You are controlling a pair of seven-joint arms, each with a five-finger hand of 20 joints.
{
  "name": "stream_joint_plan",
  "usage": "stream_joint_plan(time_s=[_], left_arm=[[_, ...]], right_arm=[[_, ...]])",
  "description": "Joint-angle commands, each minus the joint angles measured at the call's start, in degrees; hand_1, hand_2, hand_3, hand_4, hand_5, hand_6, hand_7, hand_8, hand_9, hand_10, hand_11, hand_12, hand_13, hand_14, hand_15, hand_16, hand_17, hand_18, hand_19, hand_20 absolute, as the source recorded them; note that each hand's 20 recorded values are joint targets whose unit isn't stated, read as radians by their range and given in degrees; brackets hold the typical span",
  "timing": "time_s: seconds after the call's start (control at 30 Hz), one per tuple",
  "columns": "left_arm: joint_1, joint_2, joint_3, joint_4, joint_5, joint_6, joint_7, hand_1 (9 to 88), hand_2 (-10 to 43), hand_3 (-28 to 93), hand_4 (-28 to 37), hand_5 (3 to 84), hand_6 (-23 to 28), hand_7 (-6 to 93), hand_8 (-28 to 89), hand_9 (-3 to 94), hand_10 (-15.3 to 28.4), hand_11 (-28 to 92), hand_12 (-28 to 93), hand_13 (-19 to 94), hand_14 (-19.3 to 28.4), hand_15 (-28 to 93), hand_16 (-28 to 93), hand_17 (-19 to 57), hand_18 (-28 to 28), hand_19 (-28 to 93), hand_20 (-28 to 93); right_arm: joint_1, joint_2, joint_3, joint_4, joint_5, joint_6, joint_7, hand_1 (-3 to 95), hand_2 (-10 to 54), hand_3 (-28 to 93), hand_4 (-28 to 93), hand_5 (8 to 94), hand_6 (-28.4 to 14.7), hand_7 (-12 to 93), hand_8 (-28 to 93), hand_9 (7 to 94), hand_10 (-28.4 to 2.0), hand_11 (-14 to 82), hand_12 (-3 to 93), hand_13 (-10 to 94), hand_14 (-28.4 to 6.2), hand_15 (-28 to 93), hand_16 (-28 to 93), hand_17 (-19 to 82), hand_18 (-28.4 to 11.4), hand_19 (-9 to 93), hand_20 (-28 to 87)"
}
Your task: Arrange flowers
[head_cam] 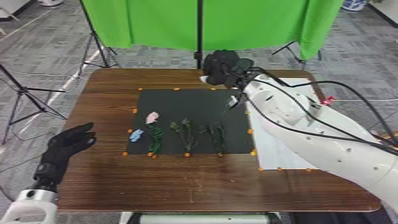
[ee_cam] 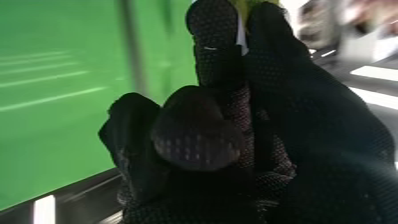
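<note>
At the table's back edge in the head view is my right hand (head_cam: 224, 66), with a small white thing (head_cam: 204, 78) beside it. In the right wrist view, the right hand (ee_cam: 302, 95) pinches a white and yellow-green piece (ee_cam: 241, 20) between its fingertips; its full shape is hidden. A pink flower (head_cam: 152, 117) with a twisted green stem (head_cam: 155, 138) lies on the black mat (head_cam: 171, 104), next to a blue flower (head_cam: 136, 135). Two dark green sprigs (head_cam: 187, 134) (head_cam: 218, 136) lie to their right. My left hand (head_cam: 69, 142) is open by the table's left side.
A white board (head_cam: 277, 146) lies along the mat's right side, partly under the right arm. Small orange markers (head_cam: 125, 154) line the mat. Behind the brown table (head_cam: 178, 185) stand a green backdrop (head_cam: 160, 25) and black tripods. Something red (head_cam: 329, 101) is beyond the right arm.
</note>
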Motion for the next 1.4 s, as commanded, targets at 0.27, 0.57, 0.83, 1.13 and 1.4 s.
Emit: stream_joint_plan(time_s=[0.27,0.57,0.83,1.13,1.4], left_arm=[[-0.7,0.03,0.63,0.96,-0.21,-1.2,-0.57,42.1,-9.5,64,-8.3,44.0,4.6,14.6,-7,44.7,12.7,22,11,39,16.9,22,-2,9.8,12.7,10,19],[-1.6,-0.1,1.14,1.35,-0.03,-1.95,-0.65,42.0,-9.5,64,-8.2,44.0,4.7,14.3,-7,44.6,12.8,22,11,39,16.8,22,-2,9.8,12.6,10,19],[-1.6,-0.1,1.07,1.3,-0.19,-1.9,-0.69,41.8,-9.5,64,-8.3,44.0,4.7,14.2,-7,44.6,12.8,22,11,39,16.8,22,-2,9.7,12.6,10,19],[-1.8,-0.09,1.05,1.41,-0.2,-2.29,-0.72,41.5,-9.5,64,-8.3,44.0,4.8,14.1,-7,44.6,12.9,22,11,39,16.8,22,-2,9.6,12.7,10,19],[-1.8,-0.12,1.03,1.47,-0.29,-2.43,-0.73,41.5,-9.5,64,-8.3,44.0,4.7,14.0,-7,44.6,12.9,22,11,39,16.9,22,-2,9.6,12.7,10,19]], right_arm=[[-0.6,-6.4,-7.0,4.1,-2.4,-0.1,-5.4,58.0,-9.5,63,-20,71.5,3.4,35,5,80.8,-6.9,6.3,39.4,82,-1.3,66,36,56,-13.0,93,58],[-0.7,-9.6,-8.4,6.1,-2.2,0.2,-5.4,57.4,-9.5,63,-20,71.2,3.3,35,4,78.3,-6.8,5.3,37.2,82,-1.3,66,36,56,-13.0,93,58],[-1.1,-11.7,-9.2,7.5,-1.1,1.2,-4.0,57.3,-9.5,63,-20,71.1,3.3,35,4,77.9,-7.0,5.3,36.6,82,-1.7,67,35,56,-13.1,93,58],[-1.1,-11.8,-9.4,8.4,-3.5,0.4,-2.8,56.5,-9.5,63,-20,70.8,3.4,35,4,78.1,-7.2,5.4,36.6,82,-1.8,66,35,56,-13.4,93,58],[-1.2,-11.3,-8.9,9.2,-4.5,-1.7,-2.1,55.9,-9.5,63,-20,70.5,4.0,35,3,76.9,-7.4,6.0,35.7,82,-1.7,66,35,56,-13.6,93,58]])
